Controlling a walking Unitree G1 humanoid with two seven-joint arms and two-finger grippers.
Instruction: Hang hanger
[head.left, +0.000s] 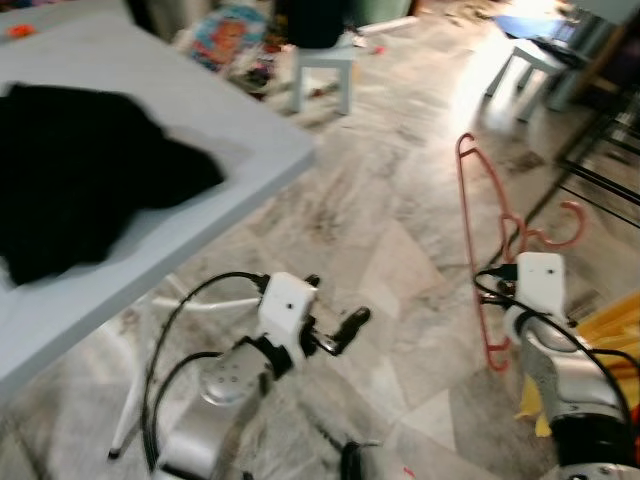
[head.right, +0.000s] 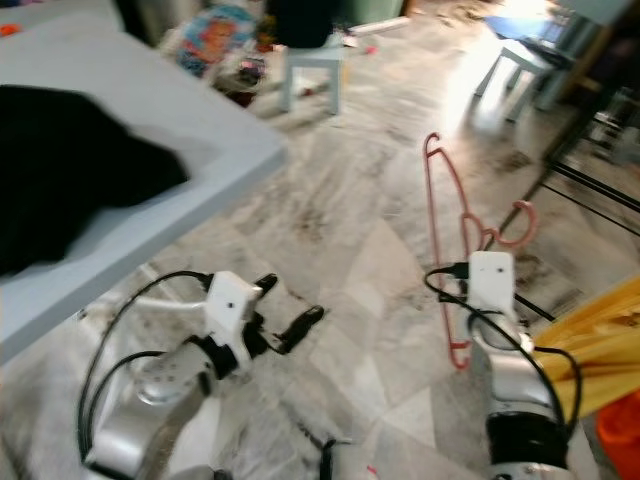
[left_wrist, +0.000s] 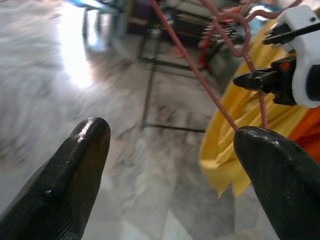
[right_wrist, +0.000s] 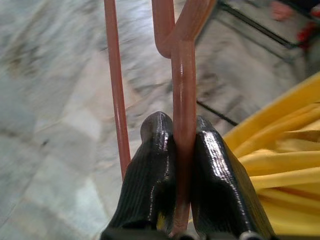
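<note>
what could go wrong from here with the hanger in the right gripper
The right gripper pinches only a thin bar of the pink hanger, so it might twist or slip between the fingers. The long frame sticks out well past the grip and may catch the dark rack on the right. The left gripper is open and empty, so nothing steadies it.

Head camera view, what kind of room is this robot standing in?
Probably a lived-in room of a home: marble-tiled floor, a grey table with a black garment on it, a small stool. The right gripper holds a pink hanger.
</note>
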